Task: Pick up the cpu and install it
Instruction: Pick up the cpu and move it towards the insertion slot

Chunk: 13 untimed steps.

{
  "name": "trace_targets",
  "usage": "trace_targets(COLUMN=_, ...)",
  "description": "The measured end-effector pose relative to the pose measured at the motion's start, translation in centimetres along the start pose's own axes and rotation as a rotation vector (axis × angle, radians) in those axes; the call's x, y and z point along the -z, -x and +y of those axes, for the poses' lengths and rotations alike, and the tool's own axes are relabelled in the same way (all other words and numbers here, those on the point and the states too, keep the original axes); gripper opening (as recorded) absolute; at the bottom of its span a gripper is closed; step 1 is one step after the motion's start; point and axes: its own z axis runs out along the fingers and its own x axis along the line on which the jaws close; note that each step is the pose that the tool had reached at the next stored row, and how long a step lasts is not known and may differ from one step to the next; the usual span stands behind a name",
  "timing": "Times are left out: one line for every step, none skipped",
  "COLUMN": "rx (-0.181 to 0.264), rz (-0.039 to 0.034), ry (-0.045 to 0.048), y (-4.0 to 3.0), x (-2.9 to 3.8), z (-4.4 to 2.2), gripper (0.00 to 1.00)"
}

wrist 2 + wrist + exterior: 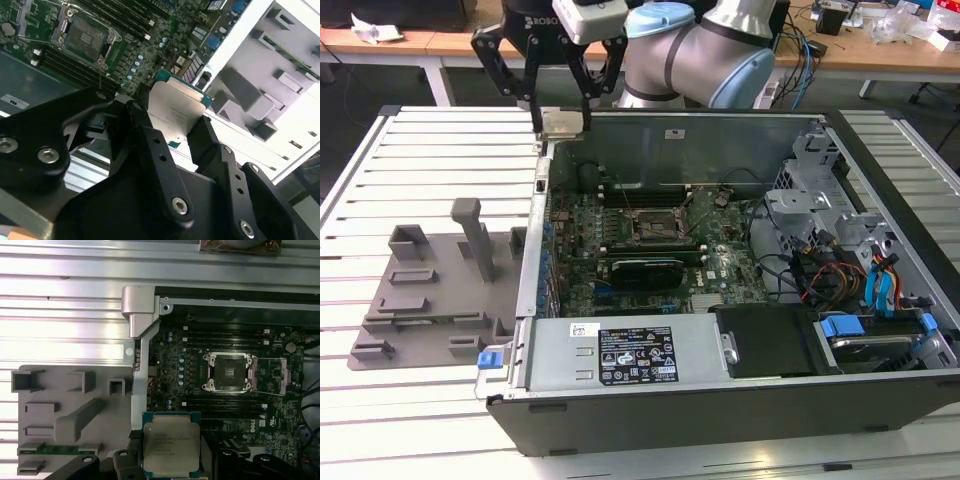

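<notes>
The cpu (pixel 565 124) is a flat square chip with a pale silvery top, held in the air over the far corner of the open computer case, on the exterior view's left. My gripper (pixel 563 118) is shut on it, a black finger against each opposite edge. Both wrist views show the cpu (pixel 175 112) (pixel 171 447) clamped between the fingers (pixel 137 120). The open socket (pixel 655 228) (pixel 85 35) (pixel 227 372) lies on the green motherboard, with its metal frame lifted. It sits apart from the chip, further into the case.
A grey plastic tray (pixel 430 290) (pixel 65 415) with upright posts sits on the slatted table at the exterior view's left of the case. The case wall (pixel 533 250) runs between tray and motherboard. Drive bays and cables (pixel 840 270) fill the case's right side.
</notes>
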Motion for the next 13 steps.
trace_targets(rx=0.0, rz=-0.0001, ry=0.0, y=0.14, x=-0.01, z=0.0, gripper=0.55)
trace_targets(rx=0.0, rz=0.0, ry=0.0, y=0.39, x=-0.03, z=-0.01, gripper=0.55)
trace_targets(rx=0.0, rz=0.0, ry=0.0, y=0.79, x=-0.07, z=-0.02, gripper=0.55)
trace_targets(rx=0.0, rz=0.0, ry=0.0, y=1.13, x=-0.1, z=-0.02, gripper=0.55)
trace_targets(rx=0.0, rz=0.0, ry=0.0, y=1.44, x=-0.12, z=-0.03, gripper=0.55)
trace_targets(rx=0.0, rz=0.0, ry=0.0, y=1.69, x=-0.15, z=-0.03, gripper=0.55)
trace_targets(rx=0.0, rz=0.0, ry=0.0, y=2.07, x=-0.18, z=-0.03, gripper=0.55)
trace_targets(rx=0.0, rz=0.0, ry=0.0, y=2.35, x=-0.21, z=-0.04, gripper=0.55)
trace_targets(rx=0.0, rz=0.0, ry=0.0, y=2.51, x=-0.22, z=-0.03, gripper=0.55)
trace_targets(rx=0.0, rz=-0.0001, ry=0.0, y=2.68, x=-0.23, z=-0.03, gripper=0.55)
trace_targets(rx=0.0, rz=-0.0001, ry=0.0, y=2.84, x=-0.25, z=-0.03, gripper=0.55)
trace_targets(rx=0.0, rz=-0.0001, ry=0.0001, y=3.19, x=-0.27, z=-0.02, gripper=0.55)
trace_targets(rx=0.0, rz=0.0, ry=0.0, y=3.44, x=-0.29, z=-0.02, gripper=0.55)
